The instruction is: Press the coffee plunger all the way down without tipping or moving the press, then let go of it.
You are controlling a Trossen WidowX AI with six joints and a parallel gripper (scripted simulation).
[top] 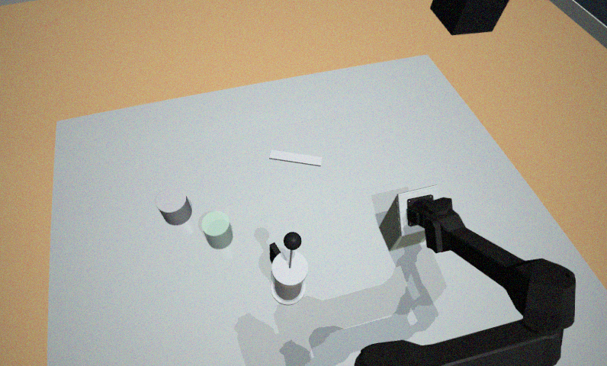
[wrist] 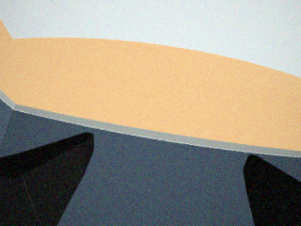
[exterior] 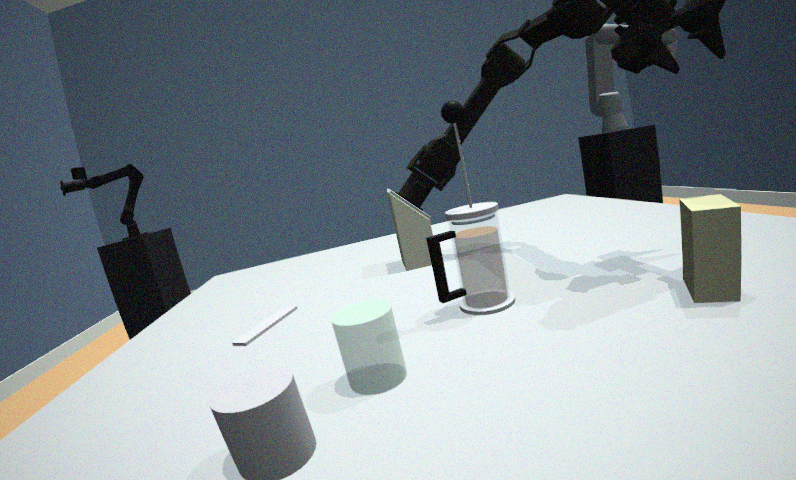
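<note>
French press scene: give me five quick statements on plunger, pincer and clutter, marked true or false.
1. The plunger knob is raised high above the lid. True.
2. The pincer is shut on the knob. False: it is open, holds nothing, and faces floor and wall in the wrist view.
3. The French press stands upright. True.
4. The green cylinder lies between the grey cylinder and the press. True.
5. The flat white strip leans on the press. False: it lies apart, on the table.
</note>
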